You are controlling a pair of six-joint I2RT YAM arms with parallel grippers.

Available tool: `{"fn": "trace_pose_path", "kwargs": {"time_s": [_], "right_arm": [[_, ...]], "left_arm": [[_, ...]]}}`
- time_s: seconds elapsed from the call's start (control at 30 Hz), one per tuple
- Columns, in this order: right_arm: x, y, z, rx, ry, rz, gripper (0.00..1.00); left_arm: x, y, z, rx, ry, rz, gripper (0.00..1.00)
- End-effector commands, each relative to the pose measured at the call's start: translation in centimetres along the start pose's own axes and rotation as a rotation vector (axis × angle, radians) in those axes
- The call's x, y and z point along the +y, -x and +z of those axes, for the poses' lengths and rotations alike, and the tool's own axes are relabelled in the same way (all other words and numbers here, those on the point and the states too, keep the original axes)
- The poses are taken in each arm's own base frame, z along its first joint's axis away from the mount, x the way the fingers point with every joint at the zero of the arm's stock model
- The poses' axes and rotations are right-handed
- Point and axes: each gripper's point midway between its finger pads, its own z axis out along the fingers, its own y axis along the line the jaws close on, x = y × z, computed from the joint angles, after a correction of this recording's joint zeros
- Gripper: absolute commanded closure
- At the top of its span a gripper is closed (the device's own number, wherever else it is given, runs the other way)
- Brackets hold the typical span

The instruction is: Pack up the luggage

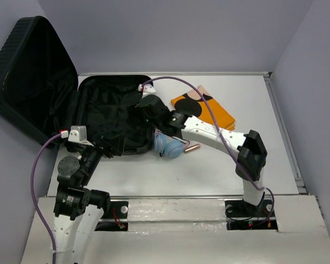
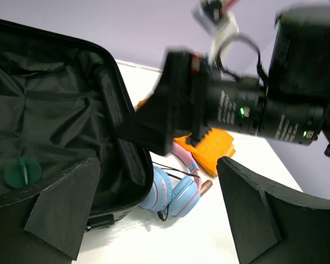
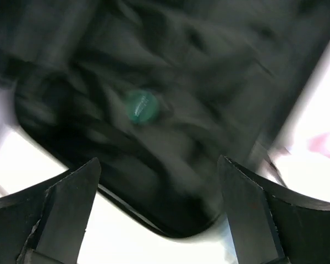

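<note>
Your large black ribbed hard-shell suitcase (image 1: 104,104) lies open at the left rear of the white table (image 1: 220,165). Your left gripper (image 2: 158,165) and right gripper (image 3: 158,162) both gape, holding nothing. Swinging the right one toward the blue-and-pink headphones (image 2: 173,190), you could clip the rim.

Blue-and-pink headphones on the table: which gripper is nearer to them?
Right. The right gripper hangs over the suitcase's edge just beyond the headphones; the left gripper sits farther off, at the suitcase's near rim.
</note>
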Motion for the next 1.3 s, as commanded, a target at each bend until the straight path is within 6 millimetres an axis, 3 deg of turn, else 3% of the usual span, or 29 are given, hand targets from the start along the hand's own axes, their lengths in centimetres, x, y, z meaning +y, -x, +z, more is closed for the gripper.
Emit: {"fn": "trace_pose_path", "kwargs": {"time_s": [0.0, 0.07, 0.1, 0.17, 0.2, 0.23, 0.3, 0.33, 0.5, 0.73, 1.07, 1.27], "right_arm": [[-5.7, 0.7, -5.3, -0.047, -0.096, 0.084, 0.11], [-8.8, -1.0, -7.0, -0.040, -0.158, 0.124, 0.18], [-12.2, -5.1, -7.5, 0.013, -0.254, 0.119, 0.28], [-15.8, -7.4, -9.5, 0.015, -0.338, 0.219, 0.33], [-18.1, -6.9, -11.4, -0.027, -0.372, 0.288, 0.38], [-20.6, -10.7, -12.1, 0.018, -0.434, 0.336, 0.40], [-23.0, -11.6, -13.7, -0.009, -0.479, 0.403, 0.40], [-23.9, -13.2, -14.0, 0.008, -0.509, 0.422, 0.40], [-25.3, -14.6, -13.2, 0.031, -0.572, 0.455, 0.31], [-26.1, -16.1, -10.8, 0.088, -0.623, 0.491, 0.28], [-25.6, -17.0, -8.4, 0.116, -0.592, 0.517, 0.29], [-26.3, -19.3, -8.0, 0.167, -0.628, 0.507, 0.36]], "left_arm": [[-0.9, 2.3, -0.5, -0.075, -0.013, 0.003, 0.01], [-1.0, 2.3, -0.6, -0.075, -0.023, 0.006, 0.01], [-1.1, 2.3, -0.6, -0.077, -0.028, 0.007, 0.01], [-1.3, 2.2, -0.7, -0.074, -0.036, 0.008, 0.01], [-1.4, 2.3, -0.7, -0.080, -0.045, 0.008, 0.01], [-1.6, 2.3, -0.8, -0.078, -0.052, 0.009, 0.01], [-1.6, 2.2, -0.8, -0.076, -0.056, 0.009, 0.01], [-1.7, 2.2, -0.8, -0.076, -0.058, 0.009, 0.01], [-1.8, 2.0, -0.6, -0.064, -0.068, 0.010, 0.01], [-2.0, 1.9, -0.6, -0.061, -0.080, 0.012, 0.01], [-2.6, 1.6, -0.6, -0.048, -0.114, 0.015, 0.01], [-2.7, 1.7, -0.7, -0.051, -0.119, 0.018, 0.01]]}}
